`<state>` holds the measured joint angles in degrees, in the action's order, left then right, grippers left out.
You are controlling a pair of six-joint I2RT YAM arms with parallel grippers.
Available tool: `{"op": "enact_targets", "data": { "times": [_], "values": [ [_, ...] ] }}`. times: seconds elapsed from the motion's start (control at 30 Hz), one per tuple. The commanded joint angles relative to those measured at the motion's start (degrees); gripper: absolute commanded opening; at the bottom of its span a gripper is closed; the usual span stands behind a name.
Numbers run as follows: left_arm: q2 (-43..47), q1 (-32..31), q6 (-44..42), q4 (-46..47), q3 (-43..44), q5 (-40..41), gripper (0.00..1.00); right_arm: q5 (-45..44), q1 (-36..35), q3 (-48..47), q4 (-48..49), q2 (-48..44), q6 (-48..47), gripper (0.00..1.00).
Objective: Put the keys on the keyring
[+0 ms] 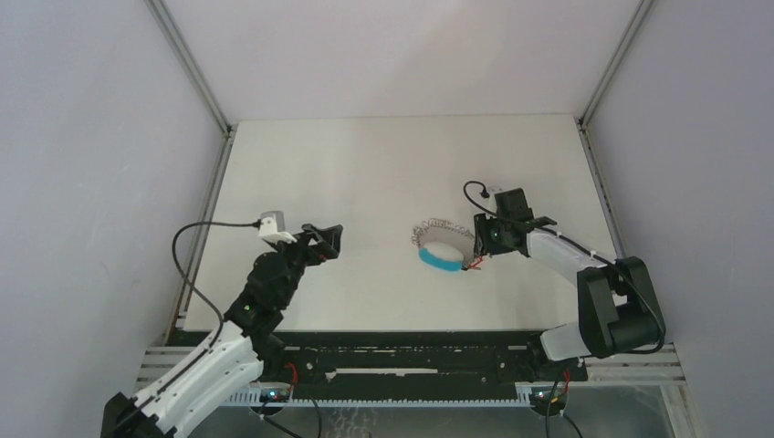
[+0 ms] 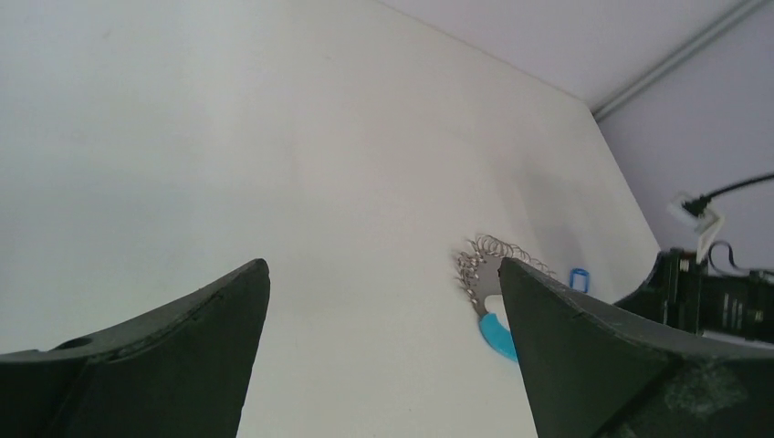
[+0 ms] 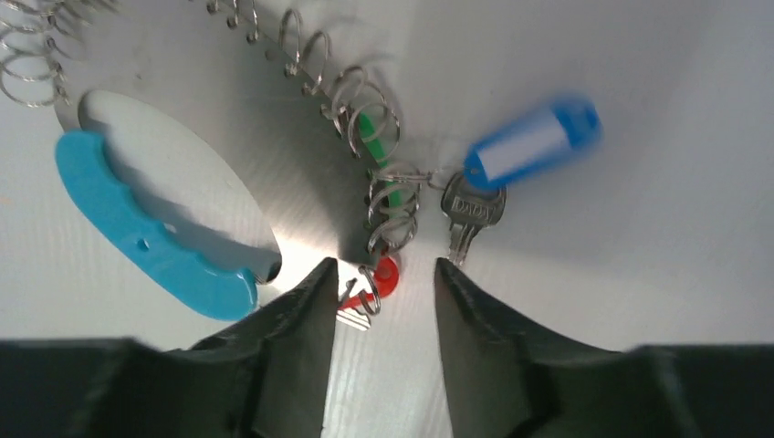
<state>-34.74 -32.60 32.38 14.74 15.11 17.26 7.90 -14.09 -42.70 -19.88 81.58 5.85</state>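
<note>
The blue-headed key (image 3: 532, 139) seems to hang already on the keyring (image 3: 391, 203), which lies a little right of the middle of the table (image 1: 365, 164), so the threading looks done. The right hand (image 3: 385, 274) stands over it, fingers parted, holding nothing. The left hand (image 2: 383, 265) is spread wide and empty. Next, both should lift away without catching the coils. Only the right wrist view shows the small link (the top view blurs it).
</note>
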Motion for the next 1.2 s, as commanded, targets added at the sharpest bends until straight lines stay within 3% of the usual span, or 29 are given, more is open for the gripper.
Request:
{"op": "enact_targets", "data": {
  "times": [0.0,0.13,0.33,0.43,0.63,0.77,0.93,1.17],
  "values": [
    [8.6,0.3,11.8,-15.9,-0.1,6.8,1.0,-1.9,0.2,2.5,3.9,-7.9,5.9,0.48],
    [15.3,0.3,11.2,-26.7,3.9,5.1,1.0,-3.7,0.5,2.7,-0.8,-18.2,7.4,0.68],
    [21.6,0.3,10.4,-40.2,12.5,4.4,1.0,-5.3,1.3,3.9,-6.5,-36.8,10.6,0.82],
    [24.2,0.3,9.3,-46.3,17.4,5.1,1.0,-8.7,1.4,4.0,-9.1,-47.3,15.8,0.99],
    [29.1,0.2,3.3,-56.4,25.9,6.9,1.0,-12.0,1.4,4.0,-13.4,-70.8,16.6,1.0],
    [33.5,0.3,0.3,-59.4,27.1,8.5,1.0,-12.8,1.4,3.4,-16.5,-81.1,14.2,1.0],
    [38.5,0.3,-1.4,-61.6,25.0,12.0,1.0,-12.4,1.3,2.3,-19.9,-86.3,12.2,1.0],
    [46.4,0.2,-2.1,-59.6,19.8,12.1,1.0,-10.5,1.3,4.0,-19.6,-86.3,13.0,1.0]
  ]
}}
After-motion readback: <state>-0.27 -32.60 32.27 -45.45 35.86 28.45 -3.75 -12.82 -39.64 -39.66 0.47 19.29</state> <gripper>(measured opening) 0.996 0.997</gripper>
